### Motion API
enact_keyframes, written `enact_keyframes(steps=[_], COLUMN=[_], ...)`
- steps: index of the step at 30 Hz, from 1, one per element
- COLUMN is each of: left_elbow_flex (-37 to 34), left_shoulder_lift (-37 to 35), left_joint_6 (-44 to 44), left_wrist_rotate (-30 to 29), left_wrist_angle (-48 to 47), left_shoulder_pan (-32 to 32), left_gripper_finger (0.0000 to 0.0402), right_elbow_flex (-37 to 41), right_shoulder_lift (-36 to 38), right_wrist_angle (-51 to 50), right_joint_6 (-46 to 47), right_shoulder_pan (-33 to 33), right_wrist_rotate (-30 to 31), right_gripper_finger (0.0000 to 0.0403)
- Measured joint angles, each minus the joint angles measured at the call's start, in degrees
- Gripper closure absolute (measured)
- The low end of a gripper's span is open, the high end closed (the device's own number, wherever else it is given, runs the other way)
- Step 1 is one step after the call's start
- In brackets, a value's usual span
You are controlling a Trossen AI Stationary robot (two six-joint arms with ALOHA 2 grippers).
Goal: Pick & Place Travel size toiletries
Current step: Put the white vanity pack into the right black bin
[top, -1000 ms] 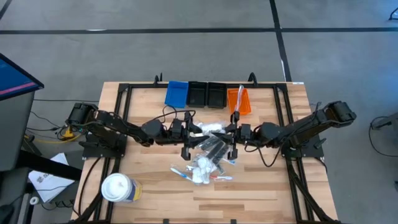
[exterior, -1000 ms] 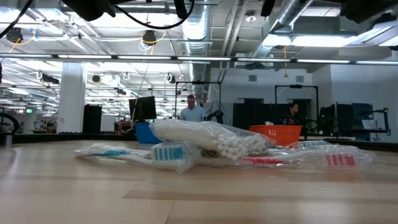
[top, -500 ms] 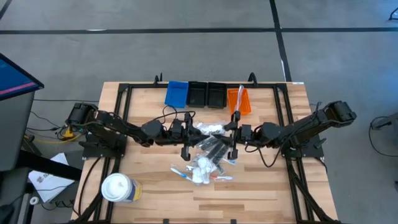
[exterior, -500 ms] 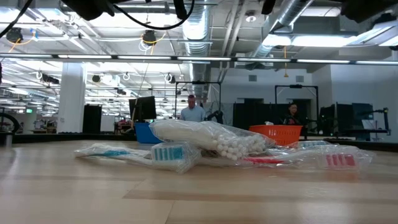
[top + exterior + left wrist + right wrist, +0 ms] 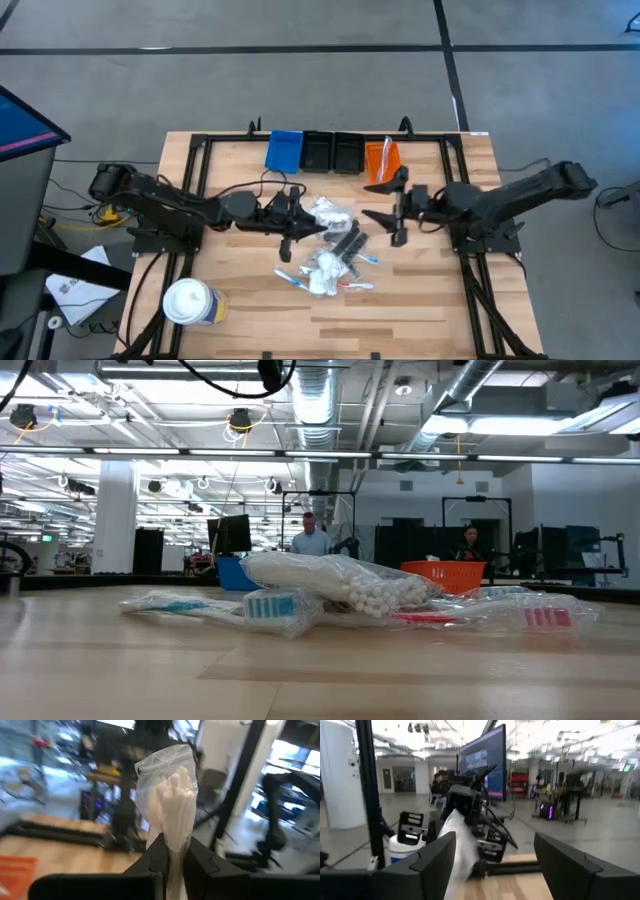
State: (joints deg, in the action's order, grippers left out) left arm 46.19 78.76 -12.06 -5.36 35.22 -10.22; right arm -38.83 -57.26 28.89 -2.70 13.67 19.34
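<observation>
High view: the left gripper (image 5: 300,222) is clamped on a clear plastic sachet of white contents (image 5: 328,211), held above the middle of the light wooden table (image 5: 240,300). Left wrist view confirms the grip: the sachet (image 5: 170,795) stands upright, pinched between that arm's two dark fingers (image 5: 156,855). The right gripper (image 5: 385,212) sits just right of the pile with its jaws spread wide and nothing between them; the right wrist view shows its fingers (image 5: 437,852) well apart, facing the left arm and the sachet it carries.

The remaining travel toiletries (image 5: 330,262) lie in a loose heap just in front of the grippers: black combs, clear packets and slim red and blue sticks. In the low view the heap (image 5: 340,592) rests flat on the table.

Along the far edge stand a blue rectangular bin (image 5: 284,150), two black bins (image 5: 333,152) and an orange bin (image 5: 382,160), the last holding a slim item. A large white cylindrical tub with a yellow label (image 5: 190,302) stands at the near left corner, well apart from the pile.
</observation>
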Motion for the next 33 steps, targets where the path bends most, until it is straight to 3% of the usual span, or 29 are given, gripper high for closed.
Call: enact_keyframes(steps=[5,9,15,20,26,33], left_elbow_flex=[-0.02,-0.09,0.00,-0.02,0.04,0.04], left_shoulder_lift=[0.20,0.83,1.29,2.14,2.78,2.76], left_joint_6=[-1.91,-2.18,-2.31,-2.03,-1.95,1.14], left_wrist_rotate=[7.39,8.37,9.38,11.28,13.38,12.71], left_wrist_angle=[-2.24,-2.61,-1.16,0.56,0.95,3.83], left_shoulder_pan=[1.57,2.49,2.75,2.73,2.77,2.75], left_gripper_finger=[0.0380,0.0380,0.0380,0.0380,0.0379,0.0379], right_elbow_flex=[-18.13,-36.68,-59.10,-70.42,-81.41,-84.55], right_shoulder_lift=[3.46,-3.40,-18.41,-29.13,-36.47,-43.53], right_wrist_angle=[-38.99,-64.73,-88.67,-96.66,-100.86,-105.87], right_joint_6=[7.72,8.27,7.20,5.63,4.92,6.19], right_shoulder_pan=[-4.46,-7.13,-8.39,-7.35,-7.51,-9.08], right_wrist_rotate=[-11.76,-17.63,-23.44,-25.44,-26.69,-30.86], right_gripper_finger=[0.0155,0.0166,0.0176,0.0176,0.0176,0.0176])
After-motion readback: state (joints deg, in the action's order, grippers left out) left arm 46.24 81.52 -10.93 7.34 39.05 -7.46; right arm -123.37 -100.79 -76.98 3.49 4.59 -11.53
